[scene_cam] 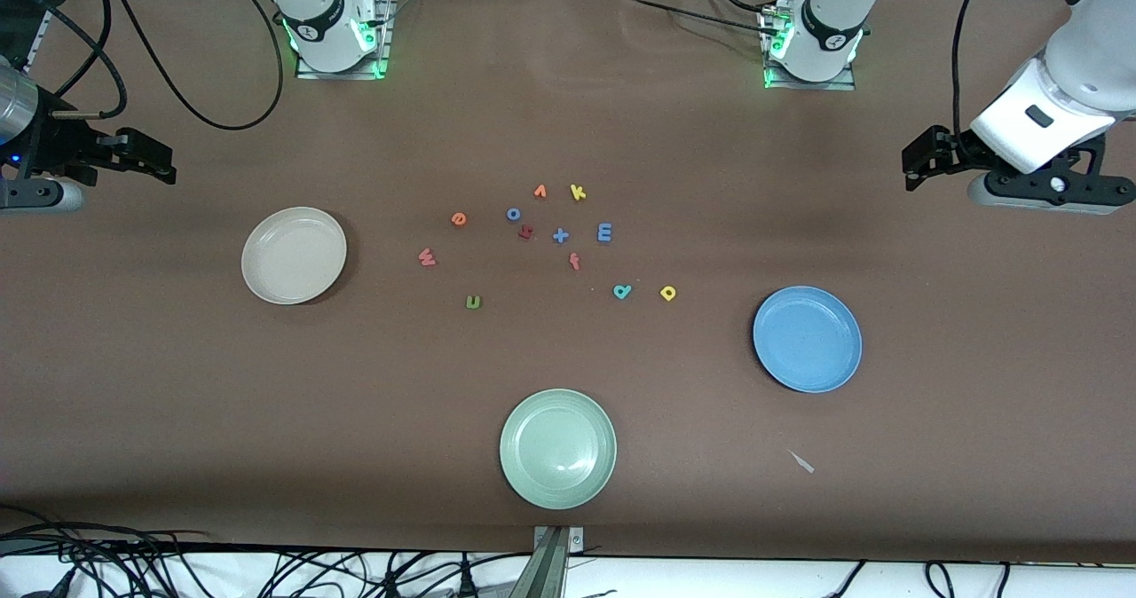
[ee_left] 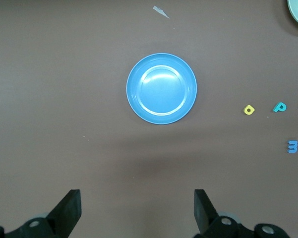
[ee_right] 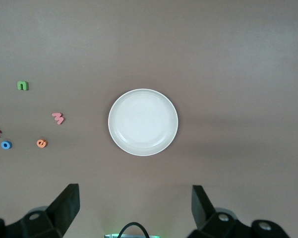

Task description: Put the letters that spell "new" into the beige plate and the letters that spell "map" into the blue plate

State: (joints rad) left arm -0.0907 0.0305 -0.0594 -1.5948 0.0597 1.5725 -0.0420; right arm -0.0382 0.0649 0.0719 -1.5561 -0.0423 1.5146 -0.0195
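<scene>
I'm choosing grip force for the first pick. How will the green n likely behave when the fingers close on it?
The green n is tiny and lies flat, so it is probably very light and may skid on the table if nudged. It looks like soft foam, so it would likely squash rather than crack. It shouldn't roll.

beige plate (scene_cam: 294, 255): empty | blue plate (scene_cam: 807, 339): empty | letters n (scene_cam: 473, 302), e (scene_cam: 459, 219), w (scene_cam: 427, 257), m (scene_cam: 604, 232), a (scene_cam: 622, 292), p (scene_cam: 668, 293): flat on table between plates
</scene>
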